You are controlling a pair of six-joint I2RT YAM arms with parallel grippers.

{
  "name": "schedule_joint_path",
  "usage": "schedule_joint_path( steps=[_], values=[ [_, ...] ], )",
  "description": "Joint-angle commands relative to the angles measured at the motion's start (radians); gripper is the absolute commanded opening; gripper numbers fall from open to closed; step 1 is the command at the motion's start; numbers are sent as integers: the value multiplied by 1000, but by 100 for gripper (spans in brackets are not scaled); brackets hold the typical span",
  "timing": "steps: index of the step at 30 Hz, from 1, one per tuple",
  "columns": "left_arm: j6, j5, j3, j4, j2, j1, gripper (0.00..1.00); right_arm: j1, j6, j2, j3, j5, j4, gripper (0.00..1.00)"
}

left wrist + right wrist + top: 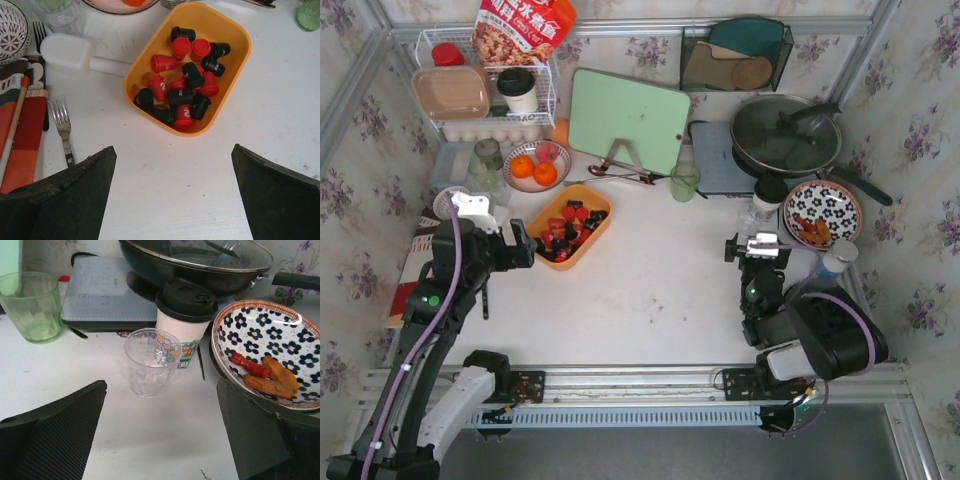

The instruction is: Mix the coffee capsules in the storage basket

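1. The storage basket [236, 60] sits on the left half of the white bench [650, 290], set aslant. It is near of a bowl of oranges [535, 168] and left of a propped green cutting board [628, 120].
2. The coffee capsules [192, 75] all lie inside the basket, red and black jumbled together. Some stand on end and others lie tipped on their sides. In the left wrist view they crowd toward the nearer end, and bare yellow floor shows along the right wall.
3. The left end effector [172, 147] hangs above the bench just near of the basket, its fingers spread wide and gripping nothing.
4. A white plastic tool [67, 52] lies left of the basket with its handle reaching the basket's wall. A fork [62, 125] lies nearer on the bench, beside a red patterned cloth [25, 135].
5. The right end effector [161, 385] is over the right side of the bench, well apart from the basket. Its fingers are also spread and empty.
6. Just beyond the right end effector stands a clear plastic cup [152, 362], and a black-lidded paper cup [186, 315] is just behind it.
7. A flowered bowl [270, 335] holding food is to the right of these. A green glass [31, 305] is to the left, and a dark pan [200, 265] sits farther back.
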Motion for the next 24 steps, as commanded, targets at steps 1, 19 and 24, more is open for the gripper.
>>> schedule_joint_path(
  steps=[1, 19, 24],
  values=[
    [-8, 9, 7, 20, -1, 2, 100, -77, 126, 83, -22, -138, 196, 100],
    [-4, 42, 14, 15, 68, 22, 100, -232, 273, 155, 177, -279, -139, 100],
    [58, 64, -19, 58, 93, 27, 100, -241, 276, 155, 173, -291, -130, 100]
  ],
)
